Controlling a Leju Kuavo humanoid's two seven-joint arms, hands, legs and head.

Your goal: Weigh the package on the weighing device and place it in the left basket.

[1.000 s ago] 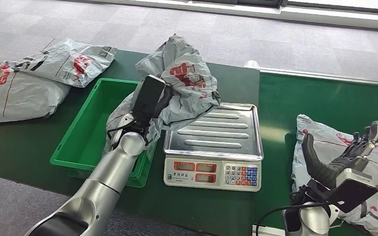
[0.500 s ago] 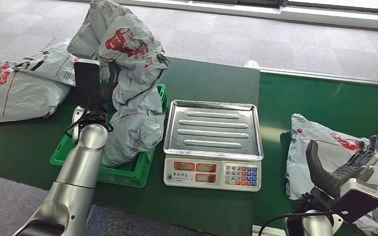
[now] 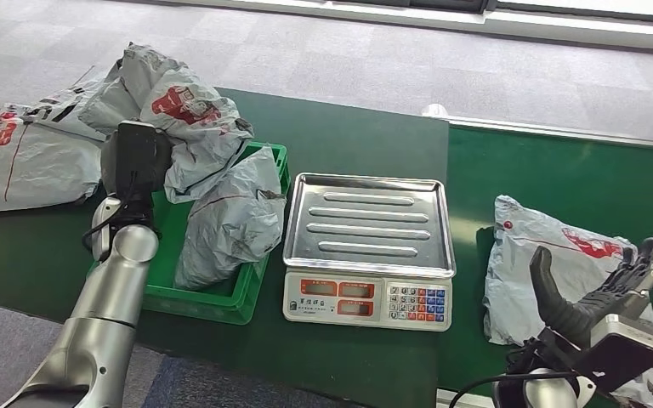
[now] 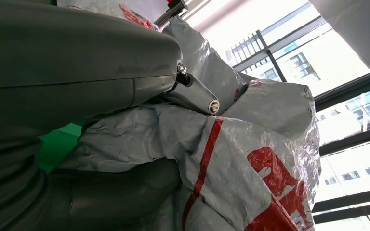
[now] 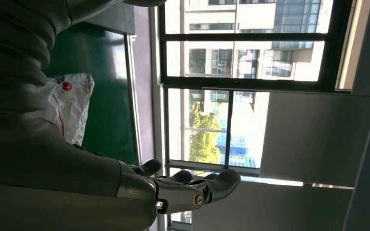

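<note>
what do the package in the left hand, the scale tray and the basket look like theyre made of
Package: thin grey plastic film, probably a poly mailer; it crumples and glints.
Scale tray: looks like brushed stainless steel, ribbed and reflective.
Basket: rigid green moulded plastic, judging by its uniform colour and thick rim.

Crumpled grey package (image 3: 189, 127) over green basket (image 3: 155, 255)

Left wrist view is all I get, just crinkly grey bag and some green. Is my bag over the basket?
Observer: Yes. The left hand holds the package up top, and its lower end hangs above the green basket.
Operator: Is anything on the scale?
Observer: No, the scale tray is bare.
Operator: And my other hand?
Observer: The right hand is open, beside a second package on the table.
</note>
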